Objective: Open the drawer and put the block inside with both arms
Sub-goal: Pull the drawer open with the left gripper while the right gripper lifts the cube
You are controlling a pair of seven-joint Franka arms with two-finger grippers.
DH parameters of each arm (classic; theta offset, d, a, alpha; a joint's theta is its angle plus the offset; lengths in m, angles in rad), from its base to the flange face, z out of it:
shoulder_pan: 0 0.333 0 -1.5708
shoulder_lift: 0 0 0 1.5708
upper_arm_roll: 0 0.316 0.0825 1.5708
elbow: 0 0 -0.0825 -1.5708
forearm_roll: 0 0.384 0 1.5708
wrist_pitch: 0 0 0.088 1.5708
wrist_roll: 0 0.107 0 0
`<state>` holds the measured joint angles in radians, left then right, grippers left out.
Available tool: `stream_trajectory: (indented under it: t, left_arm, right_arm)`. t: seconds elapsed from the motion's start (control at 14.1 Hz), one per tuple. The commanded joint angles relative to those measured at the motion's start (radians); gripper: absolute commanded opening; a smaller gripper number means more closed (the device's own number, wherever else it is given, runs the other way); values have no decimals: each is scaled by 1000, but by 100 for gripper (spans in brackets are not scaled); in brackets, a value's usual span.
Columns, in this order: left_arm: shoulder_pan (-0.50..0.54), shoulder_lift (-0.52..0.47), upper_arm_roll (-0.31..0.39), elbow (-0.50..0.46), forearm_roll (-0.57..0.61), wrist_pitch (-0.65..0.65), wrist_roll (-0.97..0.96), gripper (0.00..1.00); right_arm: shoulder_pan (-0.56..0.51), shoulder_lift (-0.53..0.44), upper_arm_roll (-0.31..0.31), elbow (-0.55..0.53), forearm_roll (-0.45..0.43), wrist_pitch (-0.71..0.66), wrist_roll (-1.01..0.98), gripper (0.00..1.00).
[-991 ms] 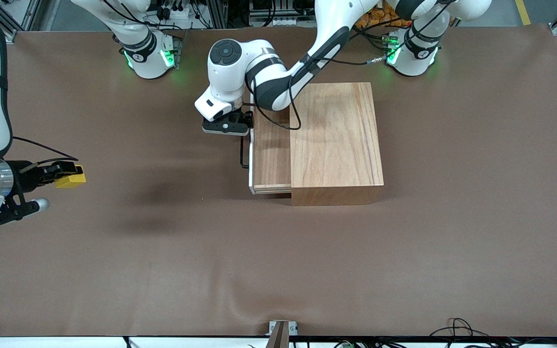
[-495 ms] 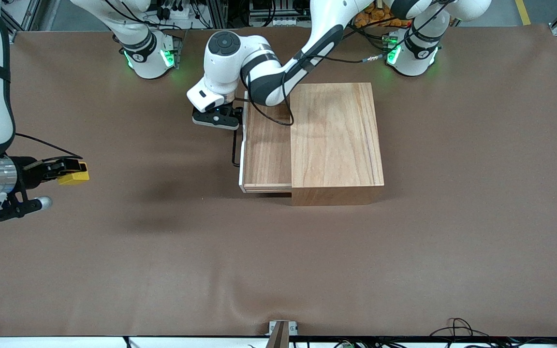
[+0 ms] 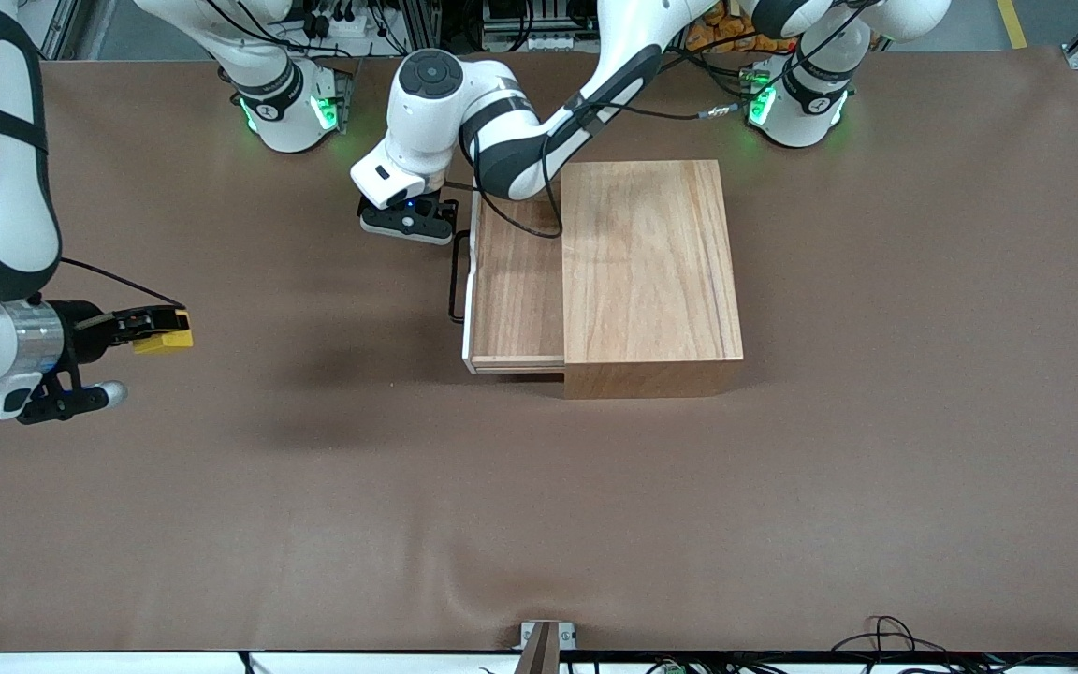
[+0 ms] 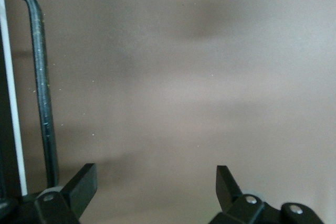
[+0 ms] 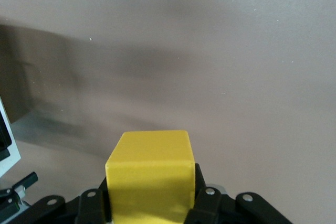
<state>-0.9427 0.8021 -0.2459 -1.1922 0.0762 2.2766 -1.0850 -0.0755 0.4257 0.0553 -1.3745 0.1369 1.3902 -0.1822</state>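
The drawer stands pulled partway out of the light-wood box, its black handle facing the right arm's end of the table. My left gripper hangs open just off the handle's end nearest the robots' bases. In the left wrist view the gripper has only bare table between its fingers, and the handle runs beside one of them. My right gripper is shut on the yellow block, over bare table toward the right arm's end. The block fills the right gripper.
The brown mat covers the table. The arm bases stand along the edge farthest from the front camera. A small bracket and loose cables lie at the nearest edge.
The drawer slid a little further out, then stopped. My left gripper came off the handle and drew away toward the bases. My right gripper carried the block slightly toward the drawer.
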Motion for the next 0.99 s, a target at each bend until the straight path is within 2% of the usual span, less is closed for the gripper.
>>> stream_trajectory:
  t: [0.0,0.14,0.42,0.57,0.92]
  left_arm:
    - [22,-98,13,3,-16,-119,4,100]
    - [70,-145,10,-1,-13,-158,8,100]
    - [139,-256,11,-12,-13,-302,40,100]
    - [183,-305,14,-13,-15,-391,106,100]
    - [373,-400,14,-13,-16,-561,295,100]
  right_arm:
    - [39,-38,-3,-32,12,4,75,5]
    - [59,-45,-5,-32,56,7,127,7]
    - [115,-56,-3,-29,64,18,225,8]
    - [181,-79,-5,-29,69,45,262,9]
    - [341,-85,-5,-23,58,128,437,9]
